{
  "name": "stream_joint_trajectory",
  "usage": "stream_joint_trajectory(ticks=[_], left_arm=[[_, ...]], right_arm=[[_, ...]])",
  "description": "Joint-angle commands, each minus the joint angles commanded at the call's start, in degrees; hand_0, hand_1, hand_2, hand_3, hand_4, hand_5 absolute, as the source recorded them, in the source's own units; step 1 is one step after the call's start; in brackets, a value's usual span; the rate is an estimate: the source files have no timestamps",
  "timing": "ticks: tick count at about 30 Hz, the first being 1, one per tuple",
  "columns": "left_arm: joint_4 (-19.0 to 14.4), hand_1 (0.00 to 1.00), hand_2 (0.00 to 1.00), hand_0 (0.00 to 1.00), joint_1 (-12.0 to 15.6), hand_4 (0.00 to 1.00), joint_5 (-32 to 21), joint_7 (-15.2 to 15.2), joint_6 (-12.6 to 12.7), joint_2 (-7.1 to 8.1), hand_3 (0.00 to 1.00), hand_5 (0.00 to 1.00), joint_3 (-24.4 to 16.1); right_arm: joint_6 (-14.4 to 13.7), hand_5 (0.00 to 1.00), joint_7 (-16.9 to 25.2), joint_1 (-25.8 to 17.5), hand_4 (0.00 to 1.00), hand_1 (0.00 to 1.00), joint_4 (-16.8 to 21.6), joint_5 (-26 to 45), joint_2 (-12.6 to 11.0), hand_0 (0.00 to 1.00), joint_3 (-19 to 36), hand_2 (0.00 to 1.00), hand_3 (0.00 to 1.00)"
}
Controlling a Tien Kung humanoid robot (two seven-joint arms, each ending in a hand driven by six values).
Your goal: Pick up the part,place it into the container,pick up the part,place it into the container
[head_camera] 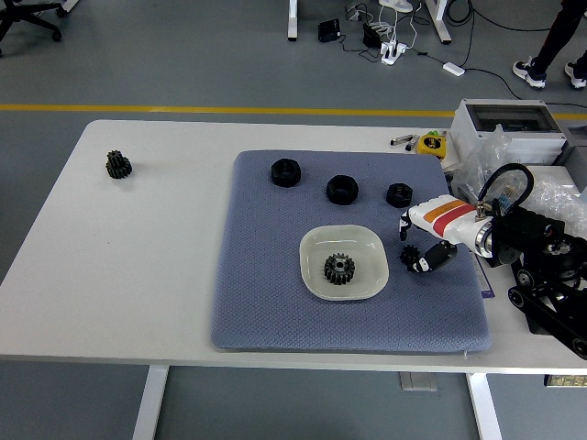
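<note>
A white square bowl sits on the blue-grey mat and holds one black gear. My right hand hangs just right of the bowl, low over the mat. Its fingers are open beside a small dark toothed part. Three black nut-like parts lie in a row at the back of the mat: left, middle, right. Another black gear lies alone on the white table at the far left. My left arm is out of view.
A grey electrical box and crumpled clear plastic bags stand at the table's back right. A yellow tape measure and pens lie behind the mat. A person's feet show at the top right, far from the table.
</note>
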Motion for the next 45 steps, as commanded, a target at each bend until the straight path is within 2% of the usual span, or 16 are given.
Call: stream_joint_trajectory(ticks=[8, 9, 14, 15, 20, 21, 34, 38, 44, 45], left_arm=[[-0.02, 0.674, 0.628, 0.655, -0.02, 0.598, 0.27, 0.06, -0.04, -0.01, 0.556, 0.494, -0.1], [-0.02, 0.674, 0.628, 0.655, -0.05, 0.598, 0.31, 0.07, -0.04, -0.02, 0.556, 0.494, -0.15], [-0.02, 0.674, 0.628, 0.655, -0.17, 0.598, 0.13, -0.01, -0.04, 0.0, 0.556, 0.494, 0.0], [-0.03, 0.674, 0.628, 0.655, -0.22, 0.598, 0.21, 0.01, -0.04, -0.01, 0.556, 0.494, -0.02], [-0.03, 0.674, 0.628, 0.655, -0.34, 0.598, -0.05, -0.06, -0.03, -0.03, 0.556, 0.494, 0.12], [-0.03, 0.674, 0.628, 0.655, -0.35, 0.598, -0.07, -0.07, -0.02, -0.04, 0.556, 0.494, 0.14], [-0.05, 0.675, 0.628, 0.655, -0.54, 0.598, -0.46, -0.16, -0.01, -0.06, 0.556, 0.494, 0.45], [-0.05, 0.675, 0.628, 0.655, -0.51, 0.598, -0.59, -0.19, 0.0, -0.06, 0.556, 0.494, 0.48], [-0.05, 0.674, 0.627, 0.655, -0.49, 0.598, -0.49, -0.17, -0.04, -0.04, 0.556, 0.494, 0.46], [-0.05, 0.674, 0.628, 0.655, -0.5, 0.598, -0.49, -0.17, -0.03, -0.03, 0.556, 0.494, 0.46]], right_arm=[[-0.43, 0.321, 0.08, -0.13, 0.956, 0.598, -1.41, 0.66, 0.48, 0.481, -0.68, 0.684, 0.605], [-0.43, 0.302, 0.1, -0.18, 0.916, 0.532, -1.45, 0.67, 0.42, 0.414, -0.69, 0.597, 0.556], [-1.14, 0.302, 0.17, -0.22, 0.916, 0.532, -1.69, 0.83, 0.27, 0.414, -0.78, 0.597, 0.556], [-1.44, 0.254, 0.13, -0.21, 0.823, 0.482, -1.86, 0.92, 0.3, 0.357, -0.79, 0.538, 0.519], [-2.89, 0.254, -0.01, -0.22, 0.823, 0.482, -2.37, 1.42, 0.28, 0.357, -0.97, 0.538, 0.519], [-3.04, 0.249, -0.01, -0.23, 0.701, 0.458, -2.44, 1.49, 0.29, 0.334, -1.01, 0.513, 0.511], [-3.34, 0.273, 0.07, -0.4, 0.695, 0.454, -2.85, 2.03, 0.84, 0.347, -2.01, 0.507, 0.518], [-2.13, 0.273, 0.02, -0.33, 0.695, 0.454, -2.65, 2.36, 0.74, 0.347, -1.89, 0.507, 0.518], [-2.17, 0.26, 0.11, -0.32, 0.704, 0.455, -2.32, 2.44, 0.67, 0.346, -1.87, 0.508, 0.52], [-2.22, 0.269, 0.13, -0.33, 0.703, 0.443, -2.31, 2.48, 0.68, 0.31, -1.9, 0.495, 0.509]])
